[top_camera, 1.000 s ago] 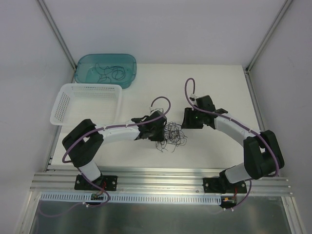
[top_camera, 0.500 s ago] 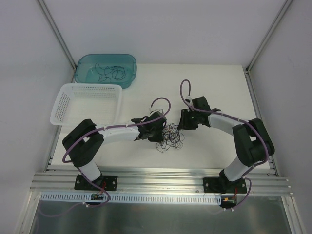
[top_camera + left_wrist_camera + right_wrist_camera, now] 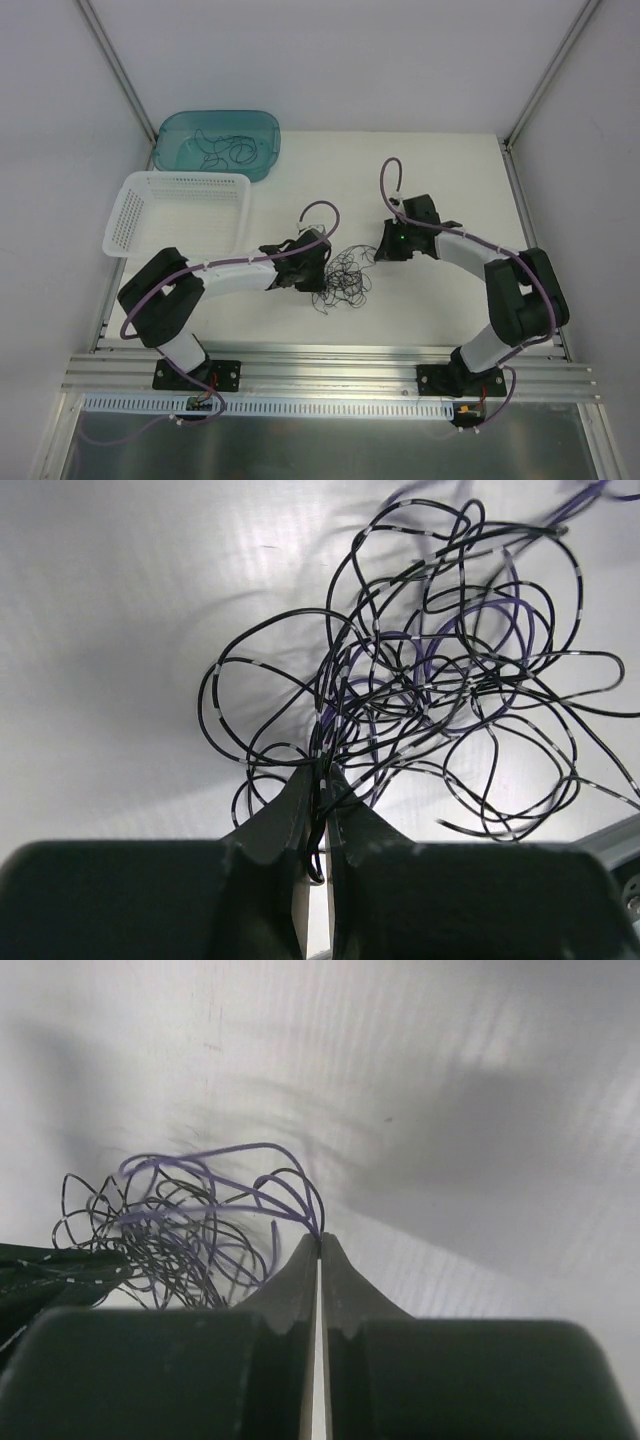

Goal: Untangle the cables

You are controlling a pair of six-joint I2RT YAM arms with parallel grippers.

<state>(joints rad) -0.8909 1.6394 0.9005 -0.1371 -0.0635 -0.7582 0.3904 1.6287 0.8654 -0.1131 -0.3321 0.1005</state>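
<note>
The cables (image 3: pixel 345 274) are a tangled bunch of thin dark and purple wires on the white table between my two grippers. My left gripper (image 3: pixel 316 272) is at the bunch's left edge, shut on several black strands (image 3: pixel 322 780); the tangle (image 3: pixel 440 680) spreads out ahead of it. My right gripper (image 3: pixel 380 250) is at the bunch's right edge, shut on a thin purple wire (image 3: pixel 250 1175) at its fingertips (image 3: pixel 320 1238); the rest of the tangle (image 3: pixel 160 1230) lies to its left.
A teal tub (image 3: pixel 218 143) with a few separated wires inside stands at the back left. A white mesh basket (image 3: pixel 180 212) sits in front of it, left of my left arm. Metal frame posts rise at the back corners.
The right gripper closed in on the bunch, then drew back to the right with a purple strand. The left gripper shifted slightly left, and the tangle has spread a little.
</note>
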